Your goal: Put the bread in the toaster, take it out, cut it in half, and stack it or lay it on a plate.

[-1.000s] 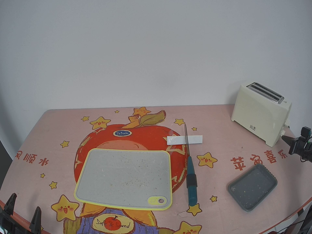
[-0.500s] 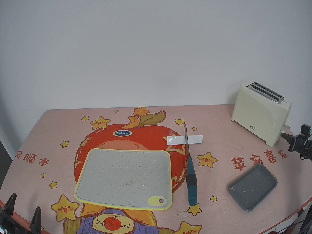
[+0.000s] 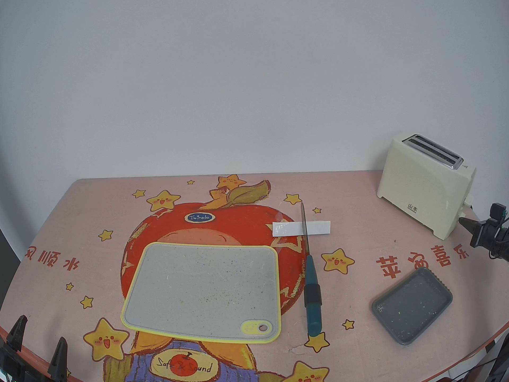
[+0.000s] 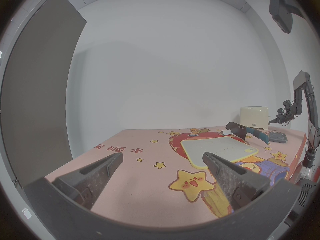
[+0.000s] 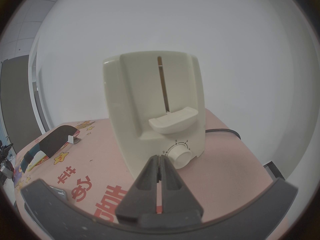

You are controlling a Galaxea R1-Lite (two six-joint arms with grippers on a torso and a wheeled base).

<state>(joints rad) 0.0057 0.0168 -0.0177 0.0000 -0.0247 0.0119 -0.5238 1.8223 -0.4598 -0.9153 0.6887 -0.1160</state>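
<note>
On the table (image 3: pixel 371 208) in the head view, a board (image 3: pixel 204 290) lay near the front middle, speckled with crumbs. A knife (image 3: pixel 312 293) lay just right of it, teal handle toward the robot and blade pointing away, crossing a white strip (image 3: pixel 318 228). A gray plate (image 3: pixel 412 305) sat well right of the knife near the front edge. The toaster (image 3: pixel 424 187) stood upright at the far right corner, both slots up and dark; I could not tell what was inside. The right gripper (image 3: pixel 462 222) hung just beside the toaster's right end, tips pointed at it, not touching. The left gripper (image 3: pixel 41 329) sat low at the front left corner with its fingers spread and nothing between them. From the left wrist, the left gripper (image 4: pixel 162 155) was released, its fingers (image 4: pixel 100 170) wide apart over bare table (image 4: pixel 133 170). The board (image 4: pixel 218 147) lay beyond it, then the knife (image 4: pixel 256 134) and plate (image 4: pixel 278 137). The toaster (image 4: pixel 254 116) was at the back, with the right gripper (image 4: pixel 271 121) beside it. From the right wrist, the right gripper (image 5: pixel 159 159) was clenched tight on nothing, fingers pressed together, aimed at the toaster's (image 5: pixel 153 94) end face. Its tips were near the dial (image 5: pixel 180 155) and below the lever (image 5: pixel 172 119). The lever sat at the low end of its slot. A cord (image 5: pixel 223 132) ran off behind the toaster. The knife (image 5: pixel 55 140) showed off to the side on the table.
</note>
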